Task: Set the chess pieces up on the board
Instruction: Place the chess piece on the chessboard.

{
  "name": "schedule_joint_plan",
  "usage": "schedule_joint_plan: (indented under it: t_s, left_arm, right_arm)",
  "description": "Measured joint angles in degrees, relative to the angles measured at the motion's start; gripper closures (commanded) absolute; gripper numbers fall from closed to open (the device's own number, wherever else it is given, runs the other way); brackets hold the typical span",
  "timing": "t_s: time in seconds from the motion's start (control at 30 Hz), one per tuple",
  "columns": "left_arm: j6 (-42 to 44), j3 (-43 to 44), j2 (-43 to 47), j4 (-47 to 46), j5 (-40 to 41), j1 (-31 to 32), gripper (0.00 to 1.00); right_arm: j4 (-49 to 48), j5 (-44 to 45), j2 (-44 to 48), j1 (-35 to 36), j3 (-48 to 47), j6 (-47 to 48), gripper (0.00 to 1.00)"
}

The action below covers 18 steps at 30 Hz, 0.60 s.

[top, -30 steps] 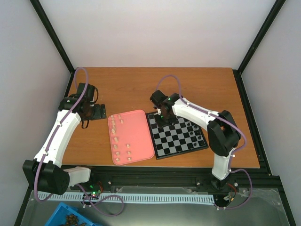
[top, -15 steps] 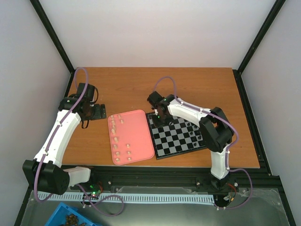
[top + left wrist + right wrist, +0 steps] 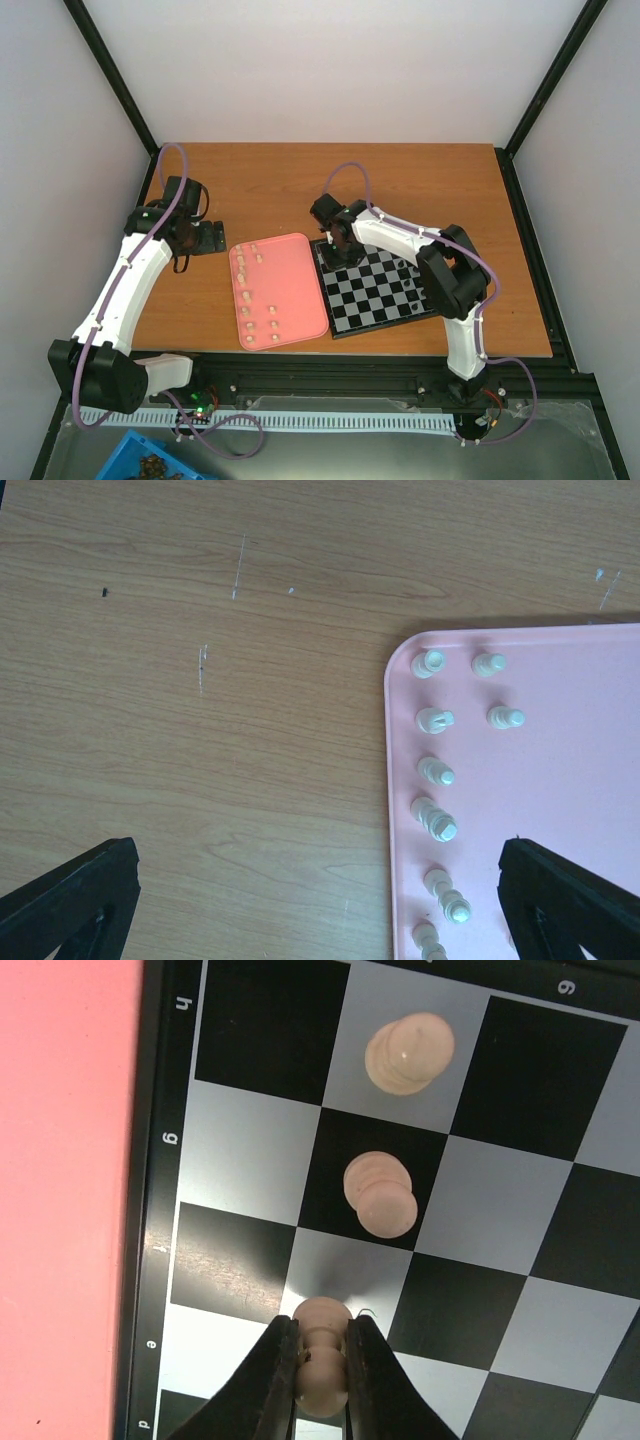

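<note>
— Where are the chess pieces?
— Three small, cream, round-headed chess pieces [image 3: 380,1193] show in a line on the board [image 3: 160,1210], one column in from its black rim. Two stand free. The right end effector [image 3: 321,1328] is clamped on the third. Roughly thirteen more sit on the pink tray [image 3: 300,290], and eight of them can be seen from the left wrist.
— What has changed in the last second?
— The right arm has drawn its wrist nearer the board's far left corner, with its elbow folding in. The left arm has not moved.
— And the left end effector?
— The left end effector [image 3: 318,855] hangs over the bare desk [image 3: 200,680] beside the tray, fingers spread wide, gripping nothing. A few dark pieces [image 3: 418,278] occupy the board's right side.
</note>
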<state>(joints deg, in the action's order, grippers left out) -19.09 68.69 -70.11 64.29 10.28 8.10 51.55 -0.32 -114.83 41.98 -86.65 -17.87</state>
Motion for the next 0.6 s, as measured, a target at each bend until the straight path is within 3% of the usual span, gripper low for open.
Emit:
schedule_joint_plan:
  t_s: [0.37,0.6]
  left_arm:
    - [0.0,0.0,0.0,0.0,-0.02,0.0,0.0]
    - [0.0,0.0,0.0,0.0,-0.04,0.0,0.0]
  right_arm:
    - [0.5,0.94,-1.55,0.0,-0.37,0.0,0.95]
    - [0.81,1.2,-1.7,0.0,-0.72,0.31,0.72]
